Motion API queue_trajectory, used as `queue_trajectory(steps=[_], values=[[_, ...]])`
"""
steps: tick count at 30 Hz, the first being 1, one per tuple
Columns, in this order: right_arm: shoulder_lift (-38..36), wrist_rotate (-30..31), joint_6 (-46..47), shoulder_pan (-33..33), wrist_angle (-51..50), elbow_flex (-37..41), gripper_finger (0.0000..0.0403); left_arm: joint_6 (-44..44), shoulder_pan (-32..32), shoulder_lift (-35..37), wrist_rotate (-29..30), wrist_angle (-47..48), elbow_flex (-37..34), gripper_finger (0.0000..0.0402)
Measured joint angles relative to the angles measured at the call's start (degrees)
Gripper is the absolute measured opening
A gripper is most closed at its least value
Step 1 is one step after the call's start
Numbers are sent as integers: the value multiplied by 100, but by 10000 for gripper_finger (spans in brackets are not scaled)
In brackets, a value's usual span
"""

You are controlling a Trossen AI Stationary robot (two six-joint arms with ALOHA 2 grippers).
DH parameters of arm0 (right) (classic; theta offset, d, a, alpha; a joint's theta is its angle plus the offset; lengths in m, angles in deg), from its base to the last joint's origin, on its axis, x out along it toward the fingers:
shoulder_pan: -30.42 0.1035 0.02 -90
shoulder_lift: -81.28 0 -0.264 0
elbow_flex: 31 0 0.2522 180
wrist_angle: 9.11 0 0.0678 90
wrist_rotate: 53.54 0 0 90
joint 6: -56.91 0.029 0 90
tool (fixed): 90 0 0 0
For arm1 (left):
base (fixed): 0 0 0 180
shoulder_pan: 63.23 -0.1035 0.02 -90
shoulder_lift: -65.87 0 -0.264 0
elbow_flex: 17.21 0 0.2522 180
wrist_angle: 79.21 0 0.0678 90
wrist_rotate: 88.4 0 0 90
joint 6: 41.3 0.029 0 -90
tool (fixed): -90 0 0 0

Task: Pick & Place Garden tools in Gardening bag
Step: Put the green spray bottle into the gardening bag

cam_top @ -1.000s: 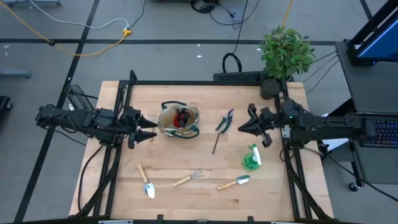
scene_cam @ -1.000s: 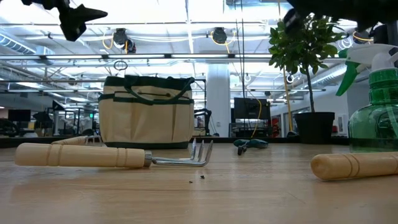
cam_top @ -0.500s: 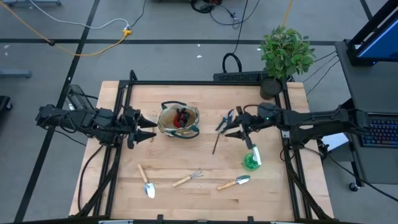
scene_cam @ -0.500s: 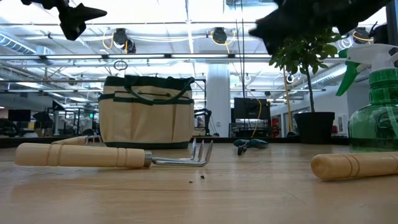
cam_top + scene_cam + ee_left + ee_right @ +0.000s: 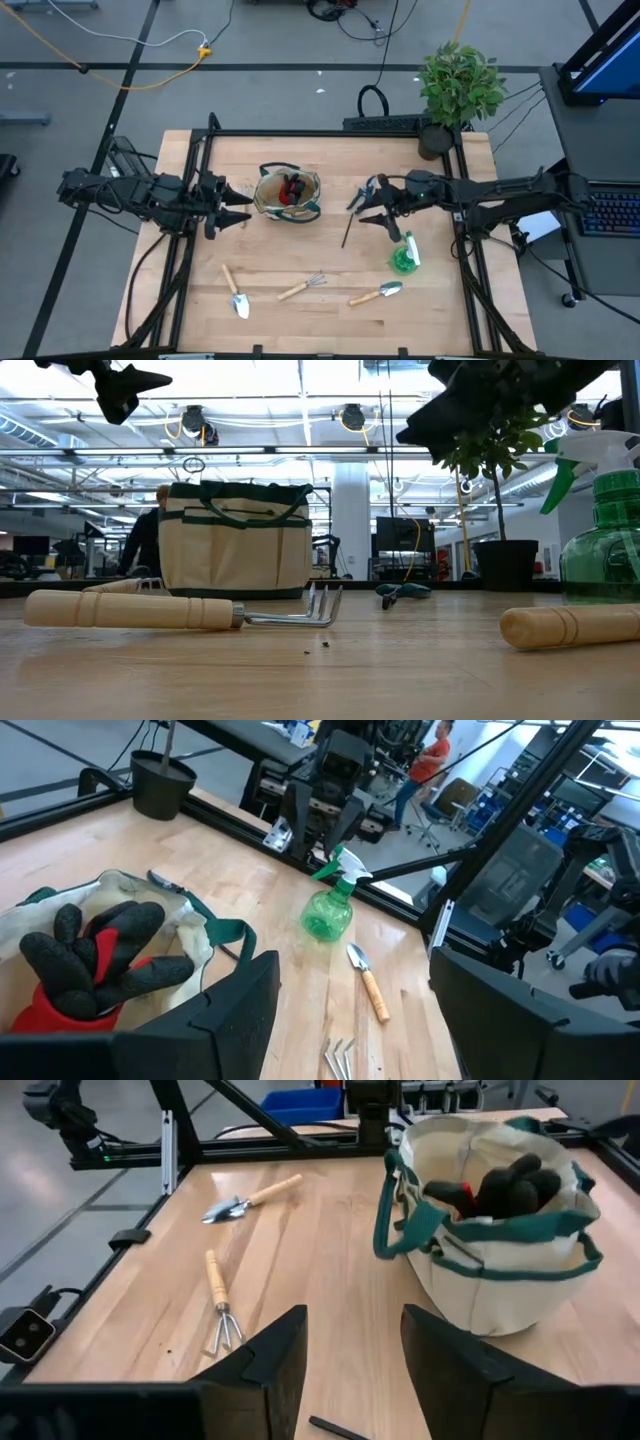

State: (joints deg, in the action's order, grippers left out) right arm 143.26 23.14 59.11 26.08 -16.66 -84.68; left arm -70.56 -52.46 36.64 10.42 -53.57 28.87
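The tan gardening bag with green trim stands at the table's far middle, and the red-black glove lies inside it. The black pruning shears and the thin dark stick lie to the bag's right. My right gripper is open and hovers over them, touching nothing. My left gripper is open and empty, raised just left of the bag. The green spray bottle stands near the right edge. Two trowels and the hand rake lie flat near the front edge.
The potted plant stands at the table's far right corner. A black frame runs along the table's far edge and sides. A person shows in the room behind the bag. Bare wood lies between the bag and the front tools.
My right gripper has gone from near the table's right edge toward the left, to over the shears and the stick, opening. The tools and the bag have not moved.
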Motion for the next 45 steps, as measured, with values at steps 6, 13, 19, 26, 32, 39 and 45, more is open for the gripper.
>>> queue_trajectory(steps=[6, 13, 19, 26, 32, 39, 45], values=[[42, 9, -172, -4, -925, -566, 161, 23, -2, 1, -2, 2, 0, 267], [335, 327, -463, -5, -1698, -818, 162, 158, -2, 0, -2, 4, 0, 267], [723, 338, -484, 7, -1804, -831, 162, 175, 0, 0, -141, 4, 0, 267], [802, 782, -470, 4, -1762, -829, 162, 180, 0, 0, -142, 7, 0, 267], [668, 889, -446, 35, -1800, -829, 162, 255, 0, 0, -144, 24, 0, 267], [120, 890, -71, 59, -1876, -824, 162, 240, 0, 0, -149, 48, 0, 267], [-503, 887, 397, 302, -1895, -824, 162, 256, -1, -1, -149, 112, 0, 267]])
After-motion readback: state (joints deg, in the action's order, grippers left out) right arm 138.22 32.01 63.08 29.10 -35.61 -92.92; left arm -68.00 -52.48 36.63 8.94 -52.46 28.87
